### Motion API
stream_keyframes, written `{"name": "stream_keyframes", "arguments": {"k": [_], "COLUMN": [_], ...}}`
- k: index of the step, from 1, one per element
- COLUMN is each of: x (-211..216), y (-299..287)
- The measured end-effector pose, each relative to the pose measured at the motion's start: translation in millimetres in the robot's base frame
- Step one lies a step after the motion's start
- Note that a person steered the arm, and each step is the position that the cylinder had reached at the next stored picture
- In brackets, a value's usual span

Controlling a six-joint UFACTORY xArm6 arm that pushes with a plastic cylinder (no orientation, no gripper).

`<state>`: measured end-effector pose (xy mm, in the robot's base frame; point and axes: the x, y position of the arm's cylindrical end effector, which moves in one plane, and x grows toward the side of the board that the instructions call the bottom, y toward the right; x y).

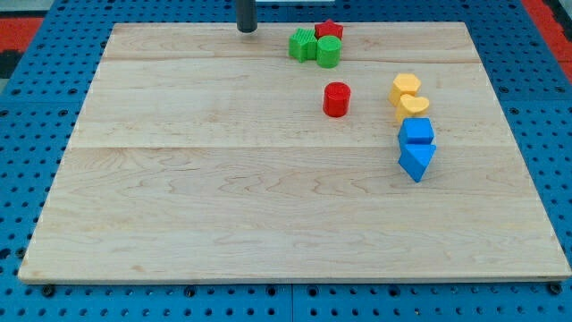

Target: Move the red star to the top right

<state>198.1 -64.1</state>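
The red star [330,30] lies near the board's top edge, right of centre, partly hidden behind a green cylinder [328,52] that touches it. A green star-like block [303,44] sits just to the left of them. My tip [247,29] is at the top edge of the board, left of this cluster, roughly 60 pixels from the green star-like block and apart from all blocks.
A red cylinder [336,99] stands below the cluster. At the right, a column holds two yellow blocks [406,87] [414,106], a blue cube-like block [416,131] and a blue triangular block [416,161]. The wooden board [179,206] lies on a blue pegboard.
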Motion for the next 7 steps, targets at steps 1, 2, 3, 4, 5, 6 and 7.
{"name": "stream_keyframes", "arguments": {"k": [1, 2, 3, 4, 5, 6, 7], "x": [11.8, 17.2, 17.2, 17.2, 18.6, 19.9, 44.9], "y": [12.3, 46.0, 79.4, 110.4, 138.5, 164.0, 190.3]}}
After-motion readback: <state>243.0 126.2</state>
